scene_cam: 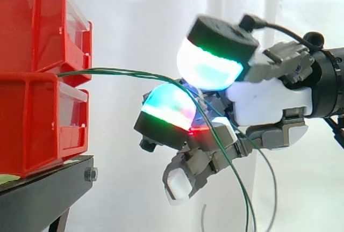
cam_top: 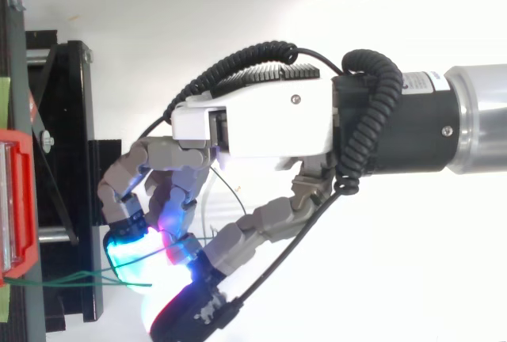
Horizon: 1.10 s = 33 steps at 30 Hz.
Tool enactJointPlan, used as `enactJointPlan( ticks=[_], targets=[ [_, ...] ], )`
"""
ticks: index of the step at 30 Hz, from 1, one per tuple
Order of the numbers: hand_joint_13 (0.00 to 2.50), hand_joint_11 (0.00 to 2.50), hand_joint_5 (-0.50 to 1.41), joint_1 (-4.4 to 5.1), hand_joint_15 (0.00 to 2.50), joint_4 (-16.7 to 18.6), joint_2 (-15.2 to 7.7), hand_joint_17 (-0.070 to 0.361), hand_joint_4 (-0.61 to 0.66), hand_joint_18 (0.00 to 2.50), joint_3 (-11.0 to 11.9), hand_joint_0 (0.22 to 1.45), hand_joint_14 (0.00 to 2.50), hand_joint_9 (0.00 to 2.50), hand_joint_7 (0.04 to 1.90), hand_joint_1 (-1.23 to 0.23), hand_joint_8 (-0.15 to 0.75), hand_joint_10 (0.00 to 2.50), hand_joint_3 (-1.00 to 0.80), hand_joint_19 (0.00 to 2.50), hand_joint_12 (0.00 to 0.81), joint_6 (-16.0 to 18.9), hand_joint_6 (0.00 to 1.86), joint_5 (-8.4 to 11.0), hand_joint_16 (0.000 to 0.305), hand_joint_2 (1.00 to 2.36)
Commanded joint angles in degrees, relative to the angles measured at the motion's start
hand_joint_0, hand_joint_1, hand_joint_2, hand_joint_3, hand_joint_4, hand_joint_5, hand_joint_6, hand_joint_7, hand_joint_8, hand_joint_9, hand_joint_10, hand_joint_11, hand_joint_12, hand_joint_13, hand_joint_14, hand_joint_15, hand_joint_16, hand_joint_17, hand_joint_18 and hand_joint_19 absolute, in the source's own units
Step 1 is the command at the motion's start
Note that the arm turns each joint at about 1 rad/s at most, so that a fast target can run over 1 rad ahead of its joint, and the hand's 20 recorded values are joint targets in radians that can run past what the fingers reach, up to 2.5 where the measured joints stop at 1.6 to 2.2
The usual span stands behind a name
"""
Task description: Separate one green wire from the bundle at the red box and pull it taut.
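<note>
While the hand [scene_cam: 269, 100] pinches a green wire [scene_cam: 123, 71] between curled fingertips [scene_cam: 209, 63], near the red bins [scene_cam: 32, 119], it should draw straight away from them, gripping firmly so the bowed strand tightens without slipping.

I can read no words or numbers here. A white label [cam_top: 417, 82] on the arm's wrist [cam_top: 400, 132], two o'clock in the top view, is too small.
</note>
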Motion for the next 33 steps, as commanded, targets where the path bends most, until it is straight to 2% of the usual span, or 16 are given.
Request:
enactJointPlan(
  ticks=[1, 5, 7, 10, 13, 17, 25, 33],
  targets=[
    [0.72, 1.07, -0.15, 0.0, 0.47, -0.79, 0.01, 0.144, 0.16, 0.66, 0.46, 0.51, 0.02, 1.1, 1.18, -0.64, 0.349, 0.03, -0.5, 0.39, 0.457, 0.0, 0.89, -0.64, 0.064, 1.0],
    [0.75, 1.01, -0.14, -0.09, 0.5, -2.02, 0.36, 0.139, 0.13, 0.66, 1.25, 0.58, 0.02, 1.12, 1.22, -0.58, 0.339, 0.03, -0.38, 0.44, 0.447, -0.09, 0.87, -0.46, 0.062, 1.01],
    [0.75, 1.03, -0.14, -0.09, 0.5, -2.81, 0.62, 0.138, 0.1, 0.66, 1.42, 0.58, 0.02, 1.11, 1.24, -0.62, 0.337, 0.03, -0.31, 0.43, 0.446, -0.09, 0.86, -0.38, 0.062, 1.02],
    [0.76, 1.03, -0.17, 0.26, 0.5, -4.13, 1.15, 0.139, 0.15, 0.67, 1.51, 0.59, 0.02, 1.07, 1.26, -0.72, 0.334, 0.03, -0.19, 0.43, 0.446, -0.09, 0.88, -0.38, 0.062, 1.02],
    [0.76, 1.06, -0.17, 0.35, 0.51, -4.92, 1.24, 0.14, 0.15, 0.67, 1.51, 0.61, 0.02, 1.07, 1.24, -0.75, 0.336, 0.03, -0.17, 0.42, 0.448, 0.0, 0.89, -0.38, 0.062, 1.03],
    [0.76, 1.1, -0.19, 0.44, 0.51, -4.92, 1.24, 0.14, 0.13, 0.68, 1.6, 0.65, 0.02, 1.05, 1.18, -0.81, 0.334, 0.03, -0.19, 0.39, 0.444, 0.0, 0.91, -0.29, 0.062, 1.02],
    [0.78, 1.11, -0.19, 0.44, 0.51, -4.92, 1.15, 0.135, 0.12, 0.7, 1.51, 0.75, 0.02, 1.06, 1.14, -0.9, 0.325, 0.03, -0.44, 0.38, 0.432, 0.09, 0.91, -0.29, 0.06, 1.01],
    [0.8, 1.11, -0.19, 0.44, 0.52, -5.1, 1.24, 0.132, 0.1, 0.71, 1.42, 0.76, 0.02, 1.08, 1.16, -0.9, 0.329, 0.03, -0.49, 0.37, 0.431, 0.61, 0.91, -0.02, 0.059, 1.0]
  ],
)
